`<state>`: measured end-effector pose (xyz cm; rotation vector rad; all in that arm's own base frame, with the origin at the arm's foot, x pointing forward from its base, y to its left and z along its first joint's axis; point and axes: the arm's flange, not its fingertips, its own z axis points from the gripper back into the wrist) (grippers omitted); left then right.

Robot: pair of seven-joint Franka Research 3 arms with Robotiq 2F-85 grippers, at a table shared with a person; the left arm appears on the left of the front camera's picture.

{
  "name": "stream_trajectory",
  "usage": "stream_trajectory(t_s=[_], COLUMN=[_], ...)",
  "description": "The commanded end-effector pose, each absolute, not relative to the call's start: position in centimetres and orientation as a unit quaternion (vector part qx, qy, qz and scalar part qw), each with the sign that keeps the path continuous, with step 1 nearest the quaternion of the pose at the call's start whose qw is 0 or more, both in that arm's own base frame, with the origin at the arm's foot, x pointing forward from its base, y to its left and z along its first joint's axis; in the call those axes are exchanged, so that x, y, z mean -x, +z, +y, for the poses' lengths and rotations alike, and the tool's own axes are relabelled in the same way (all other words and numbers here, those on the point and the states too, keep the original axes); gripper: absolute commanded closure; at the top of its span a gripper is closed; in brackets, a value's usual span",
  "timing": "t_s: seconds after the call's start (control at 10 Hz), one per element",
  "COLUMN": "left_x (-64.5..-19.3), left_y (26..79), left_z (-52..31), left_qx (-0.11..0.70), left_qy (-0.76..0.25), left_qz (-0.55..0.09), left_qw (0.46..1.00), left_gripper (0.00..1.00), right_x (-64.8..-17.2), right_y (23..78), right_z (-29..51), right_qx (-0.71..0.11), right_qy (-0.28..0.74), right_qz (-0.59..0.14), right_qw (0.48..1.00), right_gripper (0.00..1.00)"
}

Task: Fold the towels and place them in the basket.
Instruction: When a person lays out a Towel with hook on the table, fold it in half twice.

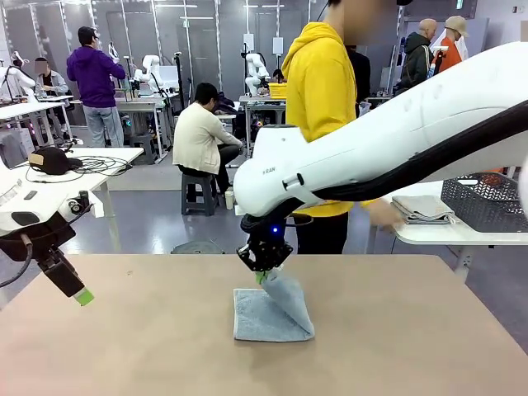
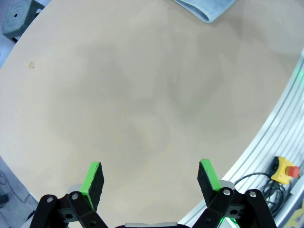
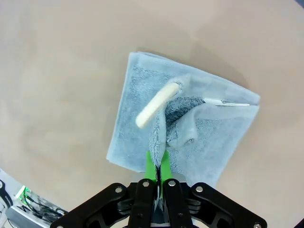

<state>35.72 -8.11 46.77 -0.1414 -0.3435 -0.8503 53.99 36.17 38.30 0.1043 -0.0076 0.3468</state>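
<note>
Grey-blue terry, the towel (image 1: pixel 268 318) lies folded into a near-square pad at the middle of the table (image 1: pixel 124 346). One layer is pulled up into a ridge at the right gripper, sloping down to the near right corner. A white loop (image 3: pixel 152 107) sticks up beside the fold, and a white label (image 3: pixel 228 102) lies flat. In the right wrist view the towel's longer side runs from upper left down to the right. The right gripper (image 1: pixel 266 276) is clenched on the raised layer. The left gripper (image 2: pixel 151 171) hangs spread wide over bare table. The basket (image 1: pixel 487 202) sits on a far side table.
</note>
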Motion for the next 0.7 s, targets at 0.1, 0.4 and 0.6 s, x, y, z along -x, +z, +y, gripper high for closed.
stream_trajectory(t_s=[0.1, 0.4, 0.6], left_x=[-35.7, -35.7, -35.7], left_y=[46.8, 46.8, 46.8], left_z=[-8.2, -8.2, -8.2], left_qx=[0.061, 0.061, 0.061], left_qy=[-0.406, -0.406, -0.406], left_qz=[-0.165, -0.165, -0.165], left_qw=[0.897, 0.897, 0.897], left_gripper=[0.0, 0.0, 0.0], right_x=[-54.9, -54.7, -54.5], right_y=[37.5, 37.1, 37.0], right_z=[38.7, 39.3, 39.4], right_qx=[-0.033, -0.037, -0.043], right_qy=[0.162, 0.155, 0.149], right_qz=[0.018, 0.022, 0.02], right_qw=[0.986, 0.987, 0.988], right_gripper=[1.0, 0.67, 0.33])
